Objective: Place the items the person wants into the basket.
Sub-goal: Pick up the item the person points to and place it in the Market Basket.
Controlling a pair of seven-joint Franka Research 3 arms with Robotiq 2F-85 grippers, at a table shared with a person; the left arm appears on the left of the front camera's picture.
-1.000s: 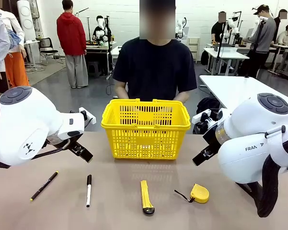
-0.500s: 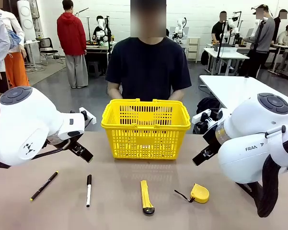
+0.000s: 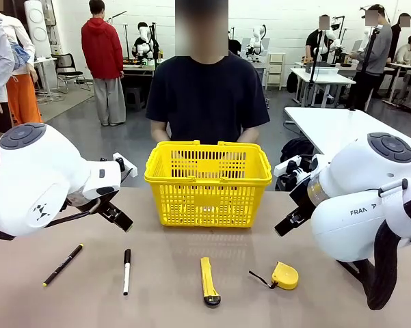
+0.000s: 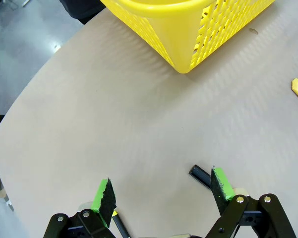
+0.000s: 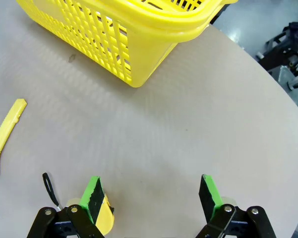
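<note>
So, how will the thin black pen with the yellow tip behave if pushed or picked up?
The pen looks round and slim, so a sideways push would probably roll it on the smooth table. It lies flat, so pinching it may be fiddly. It looks straight, so it is likely stiff.

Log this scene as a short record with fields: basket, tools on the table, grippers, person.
basket: yellow basket, upright at the far side of the table
tools, robot's left to right: black pen, white marker, utility knife, tape measure, all lying on the table
left gripper: open, holding nothing
right gripper: open, holding nothing
person: standing behind the basket
</note>
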